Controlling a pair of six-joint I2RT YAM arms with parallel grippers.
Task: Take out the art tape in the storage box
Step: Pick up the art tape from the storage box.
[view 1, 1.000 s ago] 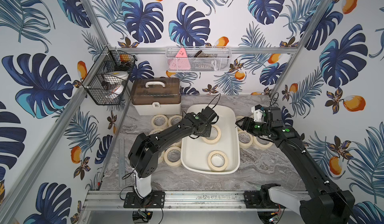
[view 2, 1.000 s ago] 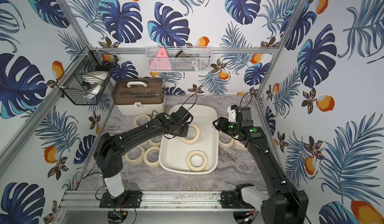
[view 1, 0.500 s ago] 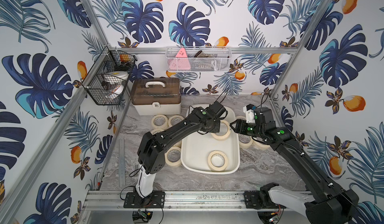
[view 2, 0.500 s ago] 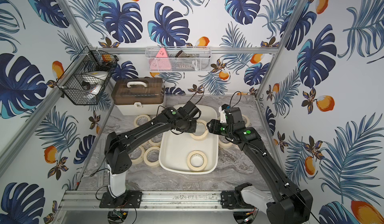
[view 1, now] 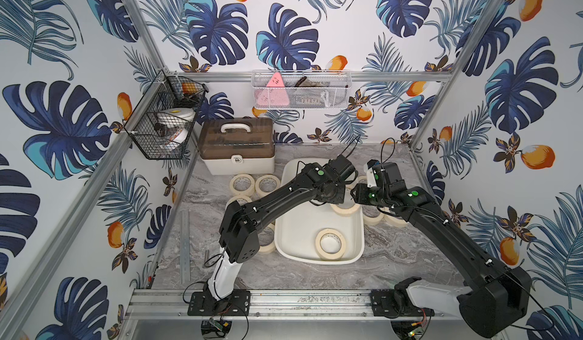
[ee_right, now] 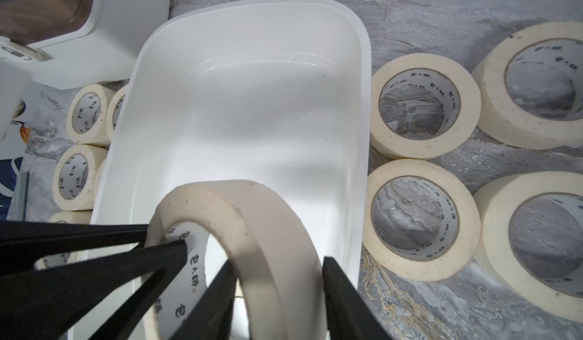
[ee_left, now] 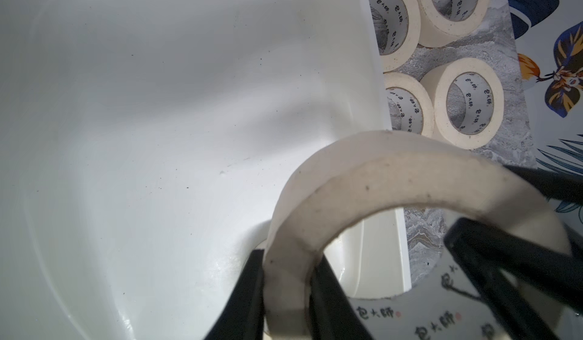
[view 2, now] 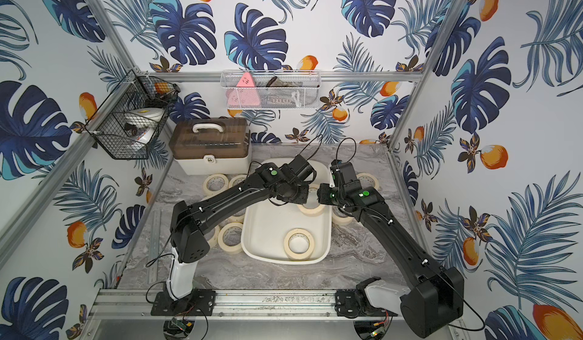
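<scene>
A cream art tape roll (ee_left: 394, 177) (ee_right: 252, 215) hangs over the right rim of the white storage box (view 1: 299, 221) (view 2: 268, 228). It shows between the two wrists in both top views (view 1: 345, 209) (view 2: 310, 210). My left gripper (ee_left: 285, 256) is shut on one side of the roll's wall. My right gripper (ee_right: 280, 261) straddles the opposite side, one finger inside the core and one outside, not yet gripping the tape. A second art tape roll (view 1: 329, 244) (view 2: 299, 244) lies flat on the box floor near the front.
Several loose rolls lie on the marble table left of the box (view 1: 242, 184) and right of it (view 1: 373, 218) (ee_right: 424, 105). A white case with a brown lid (view 1: 236, 146) stands at the back left. A black wire basket (view 1: 164, 124) and a white mesh basket (view 1: 299, 90) hang on the walls.
The left arm lifted the roll off the box floor and carried it toward the right rim. The right gripper came in from the right and began closing its jaws over the roll's far wall.
</scene>
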